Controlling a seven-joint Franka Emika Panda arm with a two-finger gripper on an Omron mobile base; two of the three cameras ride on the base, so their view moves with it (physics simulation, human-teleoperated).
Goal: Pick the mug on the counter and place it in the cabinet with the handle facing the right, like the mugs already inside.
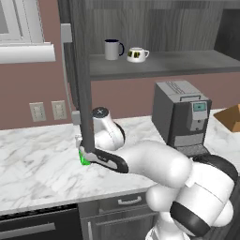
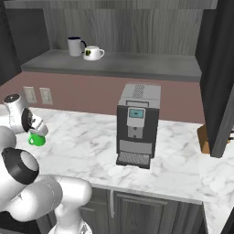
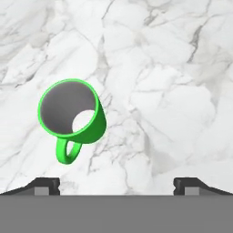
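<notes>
Green mug [image 3: 73,109] upright on marble counter [image 3: 173,68], loop handle [image 3: 67,150] showing; tool [image 3: 116,185] wide open, empty.

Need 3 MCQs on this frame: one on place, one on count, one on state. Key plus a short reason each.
1. Where does the green mug stand?
A. on the cabinet shelf
B. on the marble counter
C. under the coffee machine's spout

2. How many mugs are on the cabinet shelf?
A. one
B. two
C. three

3. What is the gripper doing?
A. open above the mug, holding nothing
B. shut on the mug's handle
C. shut on the mug's rim

Key: 1 B, the hand view shows the mug upright on veined marble, left of the coffee machine. 2 B, a grey mug with a navy handle and a white mug stand side by side. 3 A, the fingertips sit wide apart and the mug lies clear of them.
</notes>
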